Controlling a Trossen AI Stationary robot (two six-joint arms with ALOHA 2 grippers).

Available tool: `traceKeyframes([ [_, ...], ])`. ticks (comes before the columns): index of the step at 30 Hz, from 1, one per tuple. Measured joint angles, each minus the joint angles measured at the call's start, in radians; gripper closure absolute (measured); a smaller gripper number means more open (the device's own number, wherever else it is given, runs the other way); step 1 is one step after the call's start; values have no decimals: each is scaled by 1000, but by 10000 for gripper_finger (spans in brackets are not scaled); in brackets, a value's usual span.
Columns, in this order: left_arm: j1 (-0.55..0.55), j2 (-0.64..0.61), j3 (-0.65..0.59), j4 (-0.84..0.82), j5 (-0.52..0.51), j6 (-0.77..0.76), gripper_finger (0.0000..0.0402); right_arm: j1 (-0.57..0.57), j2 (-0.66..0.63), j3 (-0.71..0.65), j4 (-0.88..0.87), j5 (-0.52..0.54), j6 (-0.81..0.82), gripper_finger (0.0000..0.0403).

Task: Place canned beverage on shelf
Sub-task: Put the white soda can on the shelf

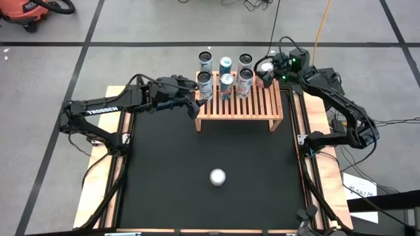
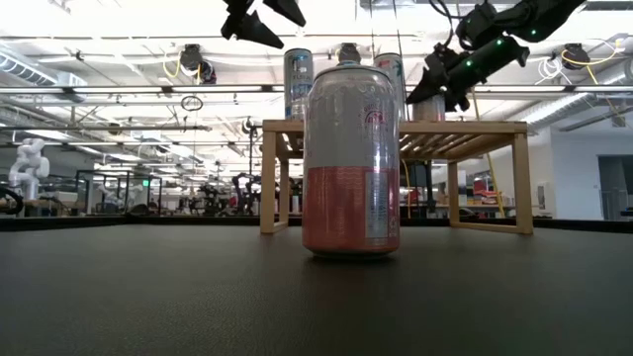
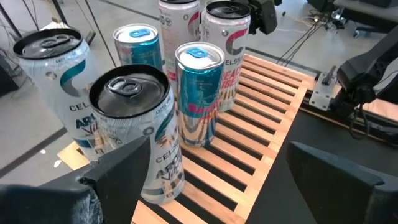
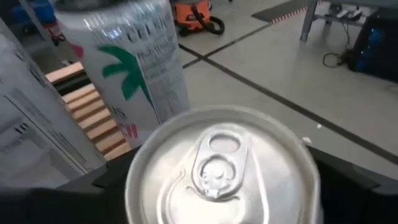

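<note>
Fingers wide and empty on your left gripper (image 1: 197, 105), beside the shelf (image 1: 266, 108) with six cans up. Right gripper (image 1: 266, 73) straddles a silver can (image 1: 264, 68) at the back corner. One can (image 1: 217, 177) left on the mat.

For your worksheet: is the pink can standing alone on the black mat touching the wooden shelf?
Apart. The high view shows the pink can alone on the black mat, with bare mat between it and the wooden shelf.

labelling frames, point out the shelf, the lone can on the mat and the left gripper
shelf (image 1: 262, 105): high view, bare slats of its top
lone can (image 1: 218, 177): high view, its lid
left gripper (image 1: 195, 105): high view, between its fingertips
</note>
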Motion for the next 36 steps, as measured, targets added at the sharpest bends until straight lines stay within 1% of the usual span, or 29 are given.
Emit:
traceKeyframes([
  [5, -6, 0, 0, -3, 3, -27, 27, 0, -1, 0, 11, -4, 8, 71],
  [8, -7, 0, 0, -3, 5, -27, 27, 0, -3, 0, 27, -37, 23, 76],
  [12, -7, 0, 0, -3, 5, -27, 27, 0, 7, 0, 40, -69, 8, 102],
  [16, -7, 0, 0, -2, 5, -27, 27, 0, 35, 0, 92, -99, -2, 125],
  [18, -7, 0, 0, -2, 5, -27, 27, -1, 48, 0, 122, -97, -2, 124],
  [22, -7, 0, 0, -2, 5, -29, 27, -1, 61, 0, 146, -98, 5, 102],
  [25, -7, 0, 0, -2, 5, -29, 27, 0, 59, 0, 145, -109, 11, 95],
  [31, -7, 0, 0, 3, 4, -29, 27, 0, 53, -2, 157, -111, 26, 106],
  [36, -6, 0, 0, 6, 4, -29, 27, 0, 52, -2, 166, -105, 19, 108],
])
